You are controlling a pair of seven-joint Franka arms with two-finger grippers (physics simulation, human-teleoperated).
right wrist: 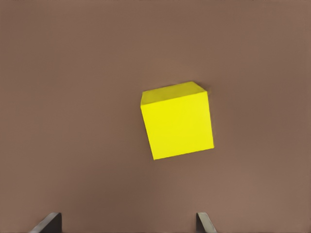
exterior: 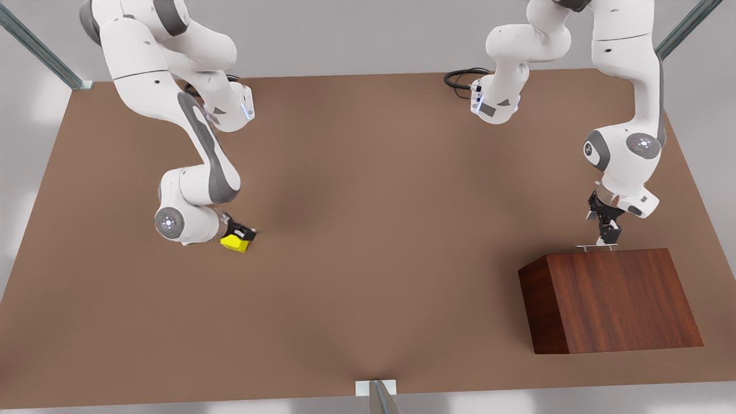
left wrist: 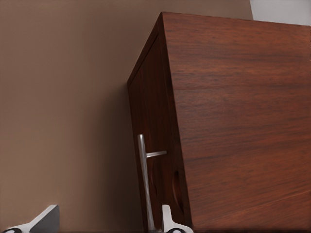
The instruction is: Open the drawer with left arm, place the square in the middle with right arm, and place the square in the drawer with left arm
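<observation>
so far nothing is finished: the drawer [exterior: 609, 253] sits closed, the left hand [exterior: 605, 237] spread at its handle [left wrist: 144, 179]. the right hand [right wrist: 127, 224], spread, hovers over the square [exterior: 235, 243] on the surface [exterior: 368, 230].

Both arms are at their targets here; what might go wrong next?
1. The left gripper sits at the drawer's silver handle with its fingers spread; one fingertip lies close beside the bar, so closing may pinch off-centre and slip during the pull.
2. The square lies rotated beyond the right gripper's open fingers, so closing on it may twist it or push it away.
</observation>
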